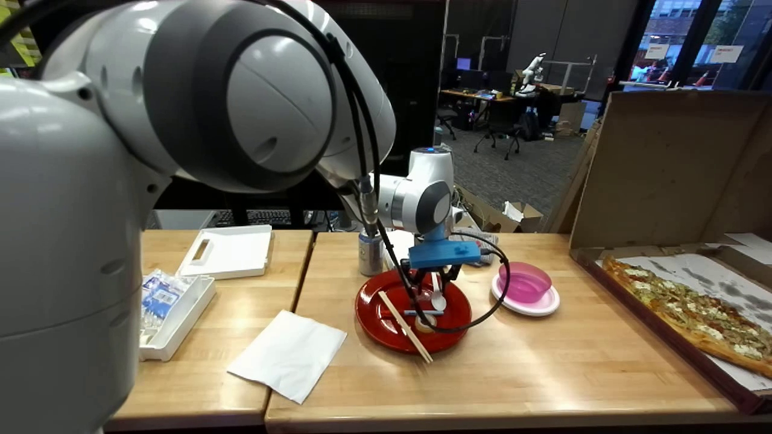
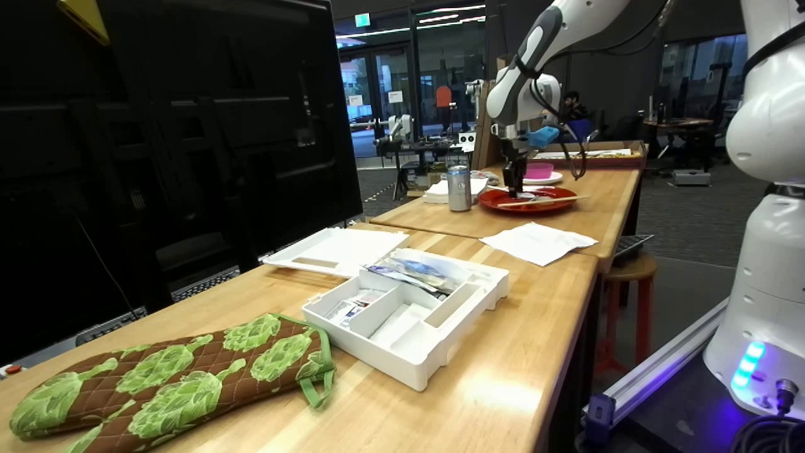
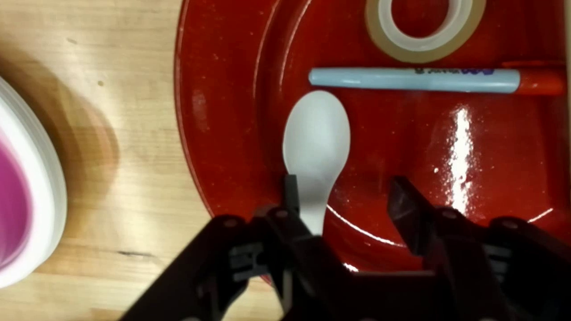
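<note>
Presently, the black two-fingered gripper [image 3: 345, 196] has its fingers apart in the lower middle of the wrist view, over a glossy red round plate [image 3: 218, 111], with the neck of a white plastic spoon [image 3: 317, 133] showing between them, close by the finger at frame left; whether they touch I cannot tell. The spoon's bowl sits near mid-frame, just below a pale-blue red-capped marker [image 3: 415, 80] and a ring-shaped tan-and-white tape roll [image 3: 419, 50] at upper right, while in an exterior view a slim pale wooden stick [image 1: 405, 327] crosses the plate's lower rim.
</note>
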`<action>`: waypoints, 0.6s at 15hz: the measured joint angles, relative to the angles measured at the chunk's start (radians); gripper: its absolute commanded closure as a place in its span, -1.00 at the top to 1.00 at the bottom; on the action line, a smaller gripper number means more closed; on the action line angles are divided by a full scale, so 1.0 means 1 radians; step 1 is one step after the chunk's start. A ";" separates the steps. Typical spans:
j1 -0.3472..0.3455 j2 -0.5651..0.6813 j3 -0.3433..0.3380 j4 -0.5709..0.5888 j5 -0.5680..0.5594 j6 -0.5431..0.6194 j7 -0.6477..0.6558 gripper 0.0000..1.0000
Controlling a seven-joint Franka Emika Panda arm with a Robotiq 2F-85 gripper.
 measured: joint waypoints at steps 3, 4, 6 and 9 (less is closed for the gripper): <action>0.000 0.011 0.000 0.016 0.000 -0.011 0.005 -0.53; 0.000 0.013 0.000 0.020 0.000 -0.012 0.006 -0.71; 0.000 0.018 0.000 0.029 0.000 -0.015 0.011 -1.00; 0.000 0.024 0.000 0.037 0.000 -0.016 0.018 -1.00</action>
